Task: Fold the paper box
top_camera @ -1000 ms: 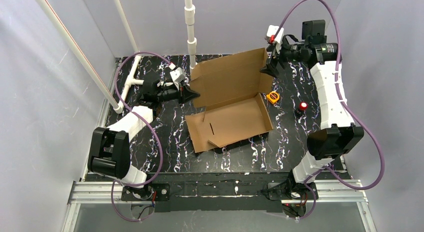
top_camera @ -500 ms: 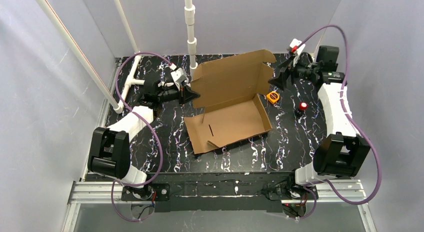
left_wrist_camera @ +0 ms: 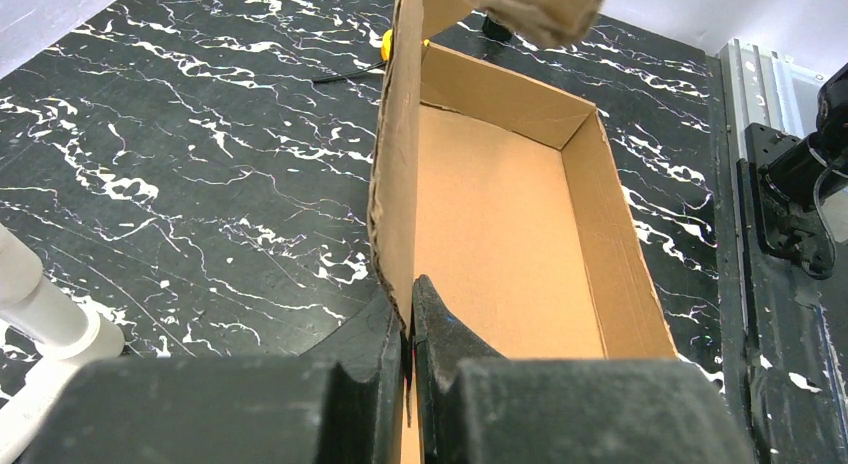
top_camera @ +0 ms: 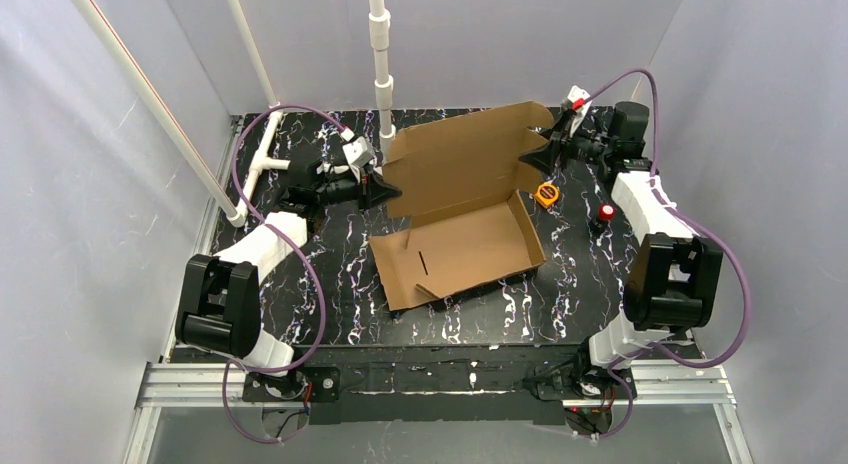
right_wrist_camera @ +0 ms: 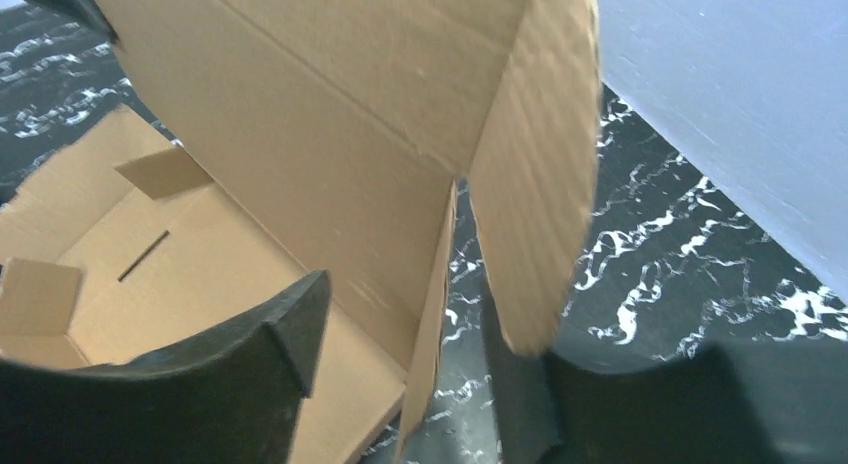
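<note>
Brown paper box (top_camera: 460,246) sits in middle of black table (top_camera: 300,284), open side up. Long side runs left to right (right end a bit farther away). Lid (top_camera: 460,159) stands up along far edge. Left gripper (top_camera: 390,191) clenched tight on lid's left edge. Right gripper (top_camera: 535,156) at lid's right end, jaws apart, one each side of side flap (right_wrist_camera: 535,174), not squeezing. Orange tape measure (top_camera: 545,194) just beside box.

A robotics lab cell: a black marbled table (top_camera: 330,284) walled by plain grey panels (top_camera: 110,234) behind and beside it, white pipes (top_camera: 381,84) standing at its far edge, two cabled arms (top_camera: 262,242) mounted by an aluminium rail (top_camera: 180,384) at its near edge.
</note>
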